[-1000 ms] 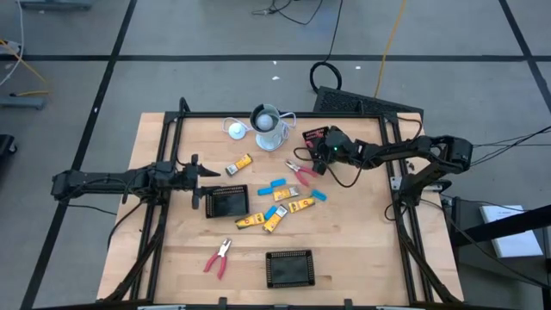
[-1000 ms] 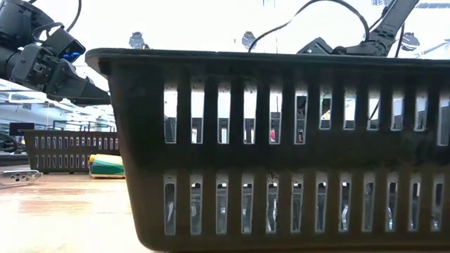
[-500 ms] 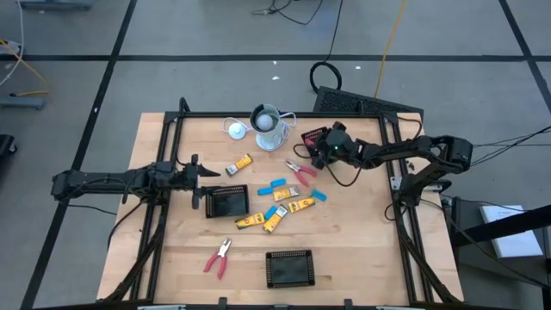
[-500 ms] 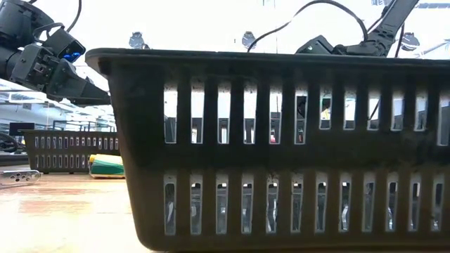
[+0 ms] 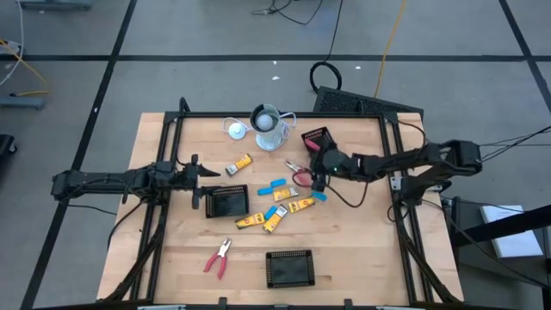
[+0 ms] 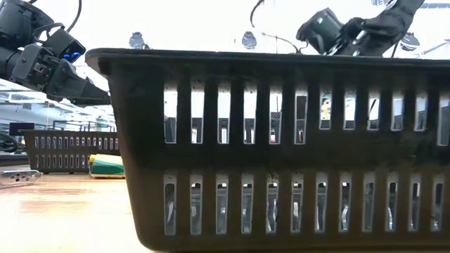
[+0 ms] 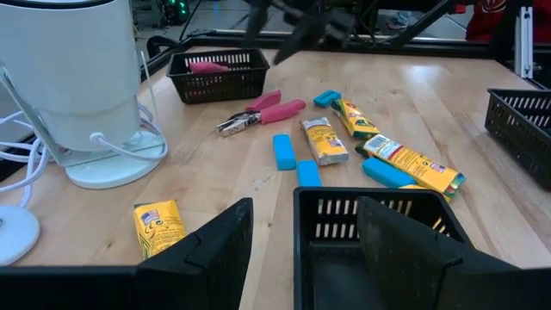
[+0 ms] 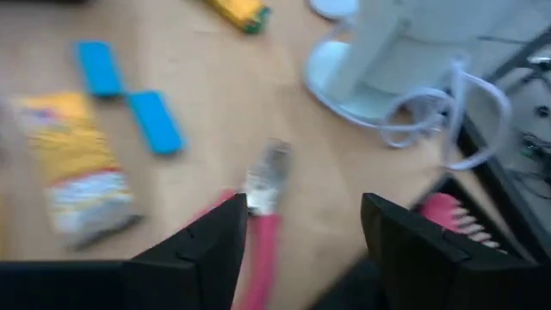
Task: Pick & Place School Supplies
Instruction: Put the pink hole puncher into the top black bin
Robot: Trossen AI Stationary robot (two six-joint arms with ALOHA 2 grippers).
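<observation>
High view: your left gripper (image 5: pixel 200 171) hangs over the desk's (image 5: pixel 344 250) left side, just beside the black mesh tray (image 5: pixel 227 201) near the middle. Jaws partly apart, nothing in them. Your right gripper (image 5: pixel 317 179) reaches in from the right, above the red-handled pliers (image 5: pixel 300 172) in the centre cluster; jaws spread, nothing gripped. Around it lie yellow-and-black pieces (image 5: pixel 297 205) and light-blue pieces (image 5: pixel 277 185). One yellow-and-black piece (image 5: pixel 240 164) sits apart, nearer the grey cup (image 5: pixel 269 126). A 2nd pair of pliers (image 5: pixel 217 257) lies toward the front left, w/ another black tray (image 5: pixel 290 267) at front centre. A small black basket (image 5: pixel 314 138) at the back holds something pink.

Low view: a black slotted basket wall (image 6: pixel 281 161) fills most of the pic; arm parts show above it, left arm (image 6: pixel 42 60) upper left.

Left wrist view: fingers (image 7: pixel 215 245) apart over the tray rim (image 7: pixel 379 202), empty. Pliers (image 7: pixel 258 114), blue pieces (image 7: pixel 283 151) and yellow pieces (image 7: pixel 323 142) lie beyond on the desk.

Right wrist view: blurred. Fingers (image 8: pixel 207 250) wide apart, pliers' metal tip (image 8: pixel 267 176) between them but not clamped. Blue pieces (image 8: pixel 155 120) & a yellow pack (image 8: pixel 77 168) nearby.
</observation>
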